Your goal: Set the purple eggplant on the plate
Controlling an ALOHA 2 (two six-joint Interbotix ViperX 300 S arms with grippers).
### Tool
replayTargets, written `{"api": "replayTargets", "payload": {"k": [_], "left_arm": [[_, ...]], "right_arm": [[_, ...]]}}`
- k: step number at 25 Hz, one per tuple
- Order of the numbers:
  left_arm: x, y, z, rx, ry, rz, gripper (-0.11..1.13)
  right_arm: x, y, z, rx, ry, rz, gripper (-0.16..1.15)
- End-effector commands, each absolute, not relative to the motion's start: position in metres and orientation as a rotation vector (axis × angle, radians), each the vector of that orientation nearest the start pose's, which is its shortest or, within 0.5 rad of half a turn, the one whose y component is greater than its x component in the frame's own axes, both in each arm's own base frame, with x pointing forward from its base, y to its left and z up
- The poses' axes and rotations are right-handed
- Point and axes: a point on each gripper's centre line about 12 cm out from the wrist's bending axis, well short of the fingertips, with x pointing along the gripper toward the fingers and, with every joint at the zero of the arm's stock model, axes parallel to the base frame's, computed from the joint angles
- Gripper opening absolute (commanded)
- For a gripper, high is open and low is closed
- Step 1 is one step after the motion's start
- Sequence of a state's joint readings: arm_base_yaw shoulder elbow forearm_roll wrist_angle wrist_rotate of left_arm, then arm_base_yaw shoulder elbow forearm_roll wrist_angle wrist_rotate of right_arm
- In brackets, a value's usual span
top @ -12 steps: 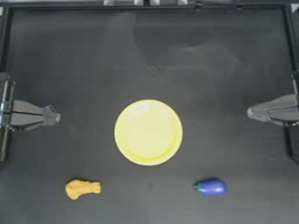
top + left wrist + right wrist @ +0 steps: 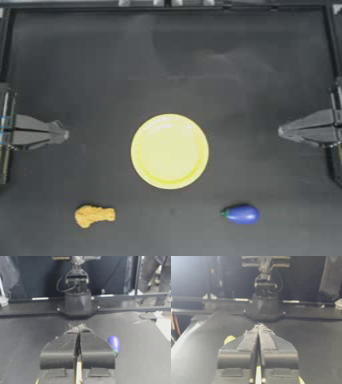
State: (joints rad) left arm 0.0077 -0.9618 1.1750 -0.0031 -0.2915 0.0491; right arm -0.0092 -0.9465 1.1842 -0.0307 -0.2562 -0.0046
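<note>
With both arms parked at the table's sides, the left gripper and right gripper sit pressed closed on nothing, while the purple eggplant lies alone on the dark table, near the plate but apart from it, on the right arm's side. Glossy and rounded, the toy could likely squirt from a pinch set off-centre, or roll if nudged; a release over the raised rim might tip it back off. Count: one eggplant, one yellow plate, one orange-tan nugget, two grippers
</note>
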Motion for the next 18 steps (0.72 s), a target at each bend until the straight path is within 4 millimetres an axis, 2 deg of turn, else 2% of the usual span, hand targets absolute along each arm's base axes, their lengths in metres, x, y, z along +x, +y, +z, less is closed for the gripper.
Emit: {"api": "replayTargets", "payload": {"k": [1,2,3,6,11,18], "left_arm": [[0.200,0.002,0.299,0.050,-0.095,0.012,0.96],[0.200,0.002,0.299,0.050,-0.095,0.014,1.07],[0.199,0.002,0.300,0.051,-0.096,0.014,1.12],[0.199,0.003,0.300,0.051,-0.090,0.017,0.96],[0.199,0.004,0.299,0.048,-0.079,0.021,1.03],[0.200,0.008,0.299,0.044,-0.057,0.041,1.03]], "right_arm": [[0.204,-0.002,0.289,-0.051,-0.027,-0.006,0.94],[0.204,-0.003,0.290,-0.053,-0.027,-0.009,1.04],[0.204,-0.004,0.289,-0.053,-0.022,-0.014,1.09],[0.202,-0.005,0.289,-0.050,-0.012,-0.021,0.98],[0.201,-0.006,0.291,-0.028,0.068,-0.027,0.99],[0.211,-0.005,0.298,0.048,0.371,-0.027,0.98]]}}
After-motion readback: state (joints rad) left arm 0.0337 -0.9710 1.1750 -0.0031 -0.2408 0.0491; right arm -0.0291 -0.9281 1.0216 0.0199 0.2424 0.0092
